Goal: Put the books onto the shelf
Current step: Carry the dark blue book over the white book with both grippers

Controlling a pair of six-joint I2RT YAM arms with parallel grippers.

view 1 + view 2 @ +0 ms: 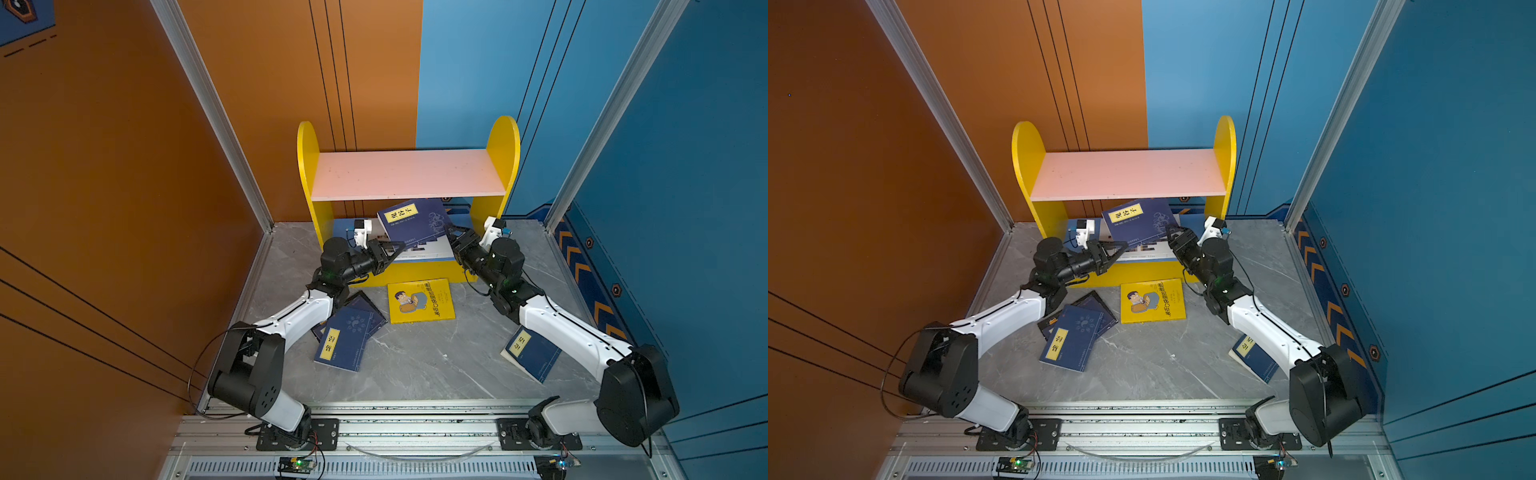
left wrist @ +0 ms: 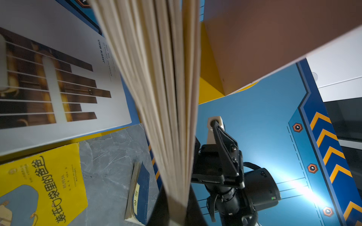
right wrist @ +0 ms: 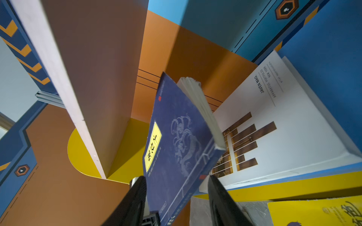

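The pink upper board (image 1: 407, 174) of the yellow-sided two-tier wooden shelf (image 1: 503, 141) is lying bare, giving open room from above. The shelf's lower opening is being crowded. A white paperback with brown blocks (image 1: 436, 251) is lying flat inside it. A tilted navy paperback with a yellow label (image 1: 415, 222) is leaning across it, with the left gripper (image 1: 397, 249) and right gripper (image 1: 453, 232) flanking that book. A yellow cartoon-man paperback (image 1: 422, 300) is lying just before the shelf's base.

White links (image 1: 299, 316), black joints (image 1: 249, 374), black left end effector (image 1: 397, 249), looping cable (image 1: 194, 365)
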